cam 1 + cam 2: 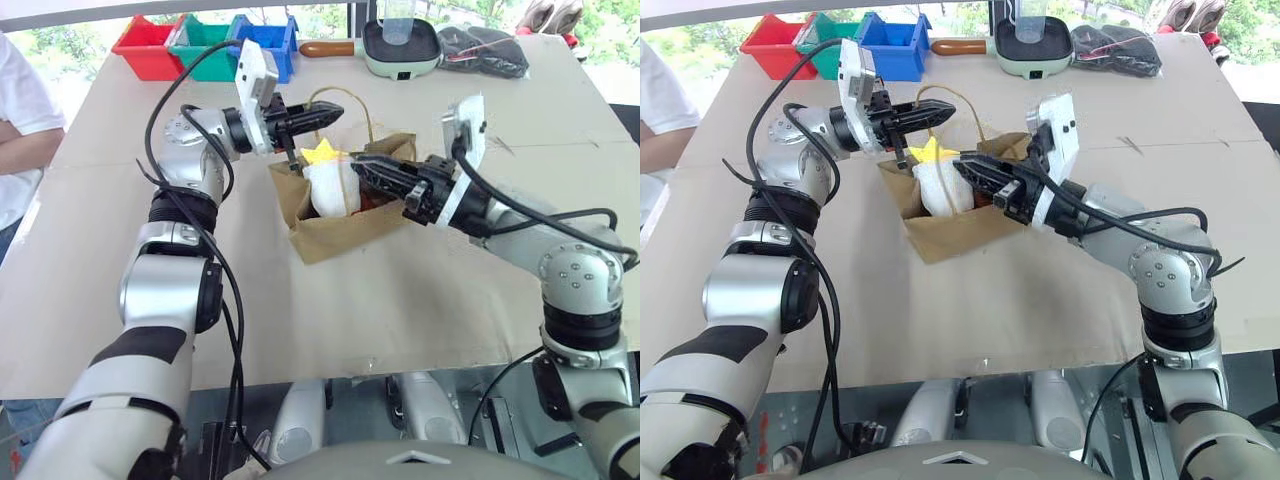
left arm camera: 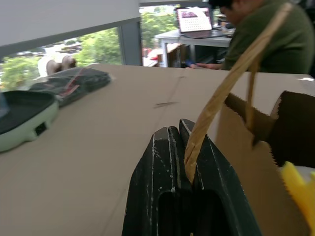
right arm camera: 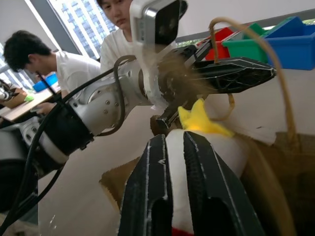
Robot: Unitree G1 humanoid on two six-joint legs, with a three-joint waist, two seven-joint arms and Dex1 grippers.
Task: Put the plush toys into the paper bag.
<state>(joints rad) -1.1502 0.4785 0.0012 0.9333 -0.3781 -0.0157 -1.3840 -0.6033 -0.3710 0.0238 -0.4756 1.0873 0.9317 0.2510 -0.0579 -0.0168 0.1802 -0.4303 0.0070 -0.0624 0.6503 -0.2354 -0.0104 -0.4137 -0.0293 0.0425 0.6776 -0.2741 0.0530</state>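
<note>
Left gripper [image 1: 333, 112] was clamped on a bag handle [image 2: 221, 93]; right gripper [image 1: 358, 167] pinched the white toy [image 1: 330, 188], which stood in the bag [image 1: 340, 236] on the table [image 1: 400, 300]

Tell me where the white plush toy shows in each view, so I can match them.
Left eye: white plush toy mid-frame, in the paper bag.
Right eye: left of centre, in the bag.
Left wrist: its yellow star tail at the edge.
Right wrist: behind the right hand.
Shared landmark: the yellow star tail.
</note>
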